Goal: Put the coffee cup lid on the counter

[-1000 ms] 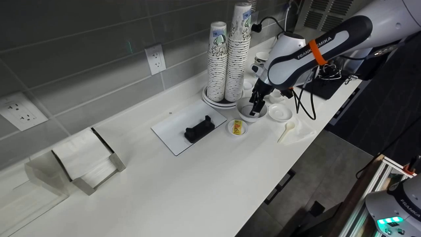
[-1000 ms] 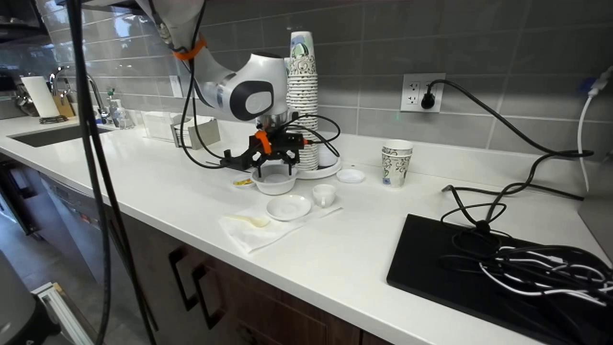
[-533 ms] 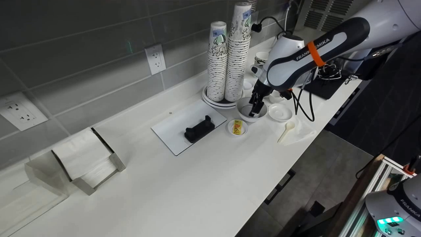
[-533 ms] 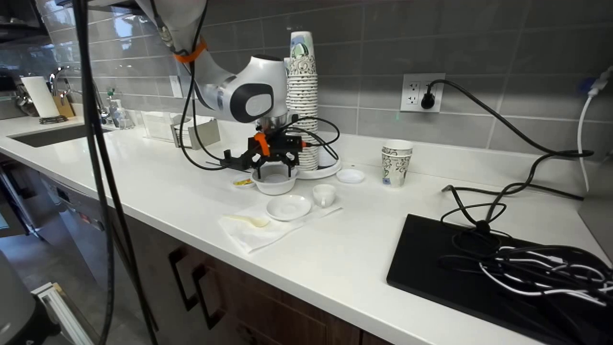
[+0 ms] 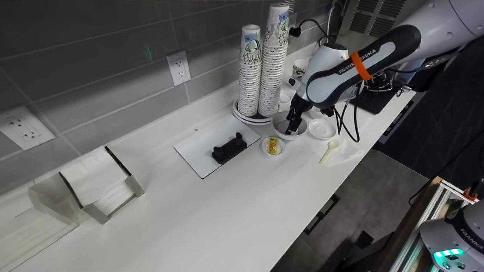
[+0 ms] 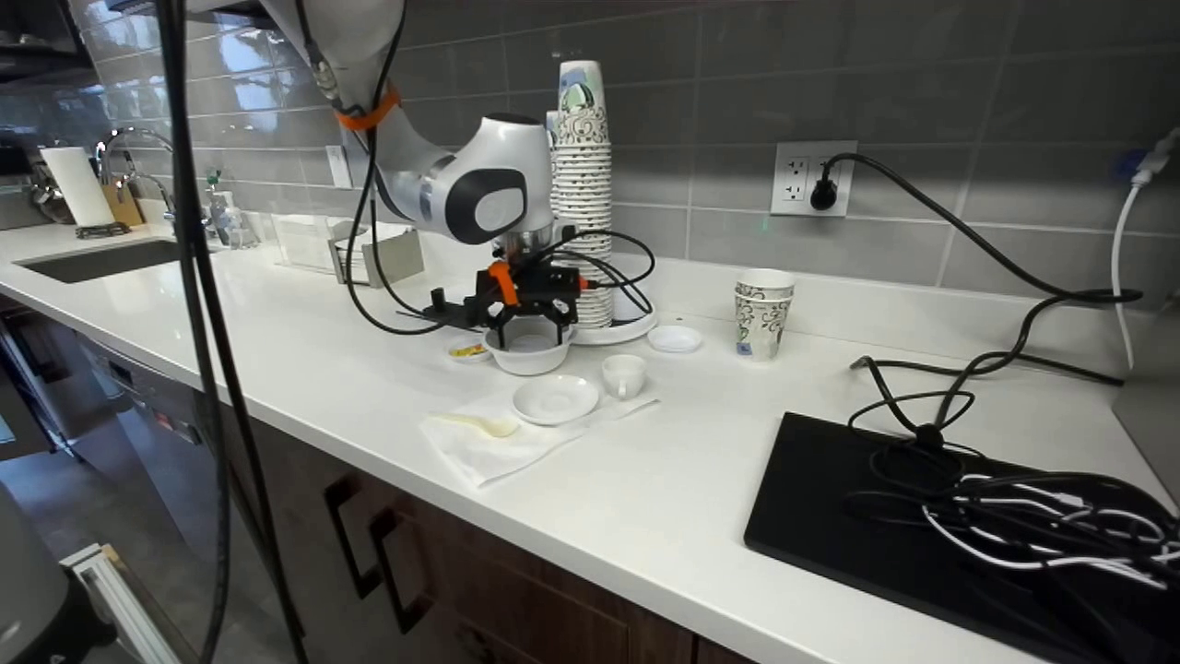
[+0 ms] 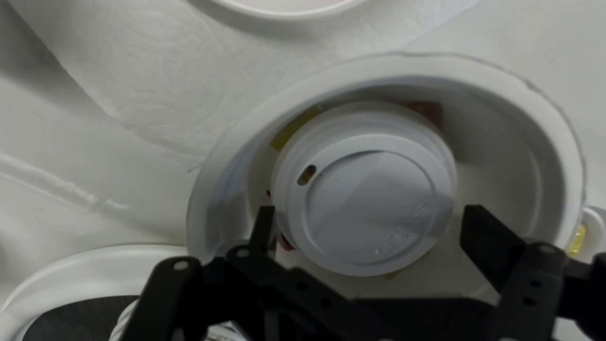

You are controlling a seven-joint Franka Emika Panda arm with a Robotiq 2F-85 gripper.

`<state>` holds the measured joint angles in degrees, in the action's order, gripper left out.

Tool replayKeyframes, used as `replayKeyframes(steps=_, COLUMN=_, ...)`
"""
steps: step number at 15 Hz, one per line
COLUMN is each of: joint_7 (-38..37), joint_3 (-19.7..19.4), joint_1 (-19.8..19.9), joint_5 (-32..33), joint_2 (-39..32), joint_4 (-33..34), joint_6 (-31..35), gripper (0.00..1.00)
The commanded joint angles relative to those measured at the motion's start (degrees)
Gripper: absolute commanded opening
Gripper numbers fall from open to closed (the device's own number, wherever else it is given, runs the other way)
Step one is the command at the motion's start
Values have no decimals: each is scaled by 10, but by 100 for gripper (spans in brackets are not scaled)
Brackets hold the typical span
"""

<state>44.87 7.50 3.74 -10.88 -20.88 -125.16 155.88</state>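
The coffee cup lid (image 7: 364, 199) is round and white with a small sip hole. It lies in a white bowl (image 7: 416, 64), on top of coloured packets, in the wrist view. The bowl shows in both exterior views (image 5: 280, 133) (image 6: 527, 362). My gripper (image 7: 369, 213) is open, one finger on either side of the lid. The left finger is close to the lid's edge; I cannot tell whether it touches. A gap shows at the right finger. In both exterior views the fingers (image 5: 292, 130) (image 6: 530, 337) reach down into the bowl. The white counter (image 5: 211, 219) runs beneath everything.
Tall paper cup stacks (image 5: 249, 83) stand on plates behind the bowl. Close by are a small dish (image 5: 282, 147) with a yellow packet, a saucer (image 6: 555, 399), a small cup (image 6: 624, 376), and a spoon (image 6: 489, 426) on a napkin. A black stand (image 5: 229, 150) sits on a white board.
My gripper has moved slightly down, deeper into the bowl. The fingers stay open. The objects on the counter have not moved.
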Motion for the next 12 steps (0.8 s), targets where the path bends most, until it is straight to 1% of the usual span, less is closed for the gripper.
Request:
replayKeyframes(steps=1, joint_7=-25, joint_3=4, joint_1=3, joint_5=24, joint_2=-12, joint_4=7, joint_6=11, gripper=100)
replayKeyframes(steps=4, joint_7=-34, joint_3=1, joint_1=1, joint_5=38, joint_2=-13, joint_4=6, joint_6=10, gripper=100)
replayKeyframes(steps=5, joint_7=-35, joint_3=1, joint_1=2, joint_5=42, joint_2=-14, joint_4=6, joint_6=10, gripper=98)
replayKeyframes(steps=6, joint_7=-38, joint_3=2, joint_1=2, joint_5=46, joint_2=-14, joint_4=6, joint_6=9, gripper=93)
replayKeyframes(steps=7, joint_7=-40, joint_3=2, joint_1=3, joint_5=49, joint_2=-15, joint_4=6, joint_6=8, gripper=93)
replayKeyframes(steps=8, joint_7=-42, joint_3=2, joint_1=3, joint_5=52, joint_2=-15, joint_4=6, joint_6=8, gripper=91)
replayKeyframes(steps=10, joint_7=-46, joint_3=2, joint_1=3, joint_5=57, joint_2=-15, joint_4=6, joint_6=8, gripper=94)
replayKeyframes(steps=11, joint_7=-48, joint_3=2, joint_1=3, joint_5=60, joint_2=-15, joint_4=6, joint_6=8, gripper=90)
replayKeyframes(steps=12, joint_7=-50, joint_3=2, joint_1=3, joint_5=63, joint_2=-14, joint_4=5, joint_6=9, gripper=90)
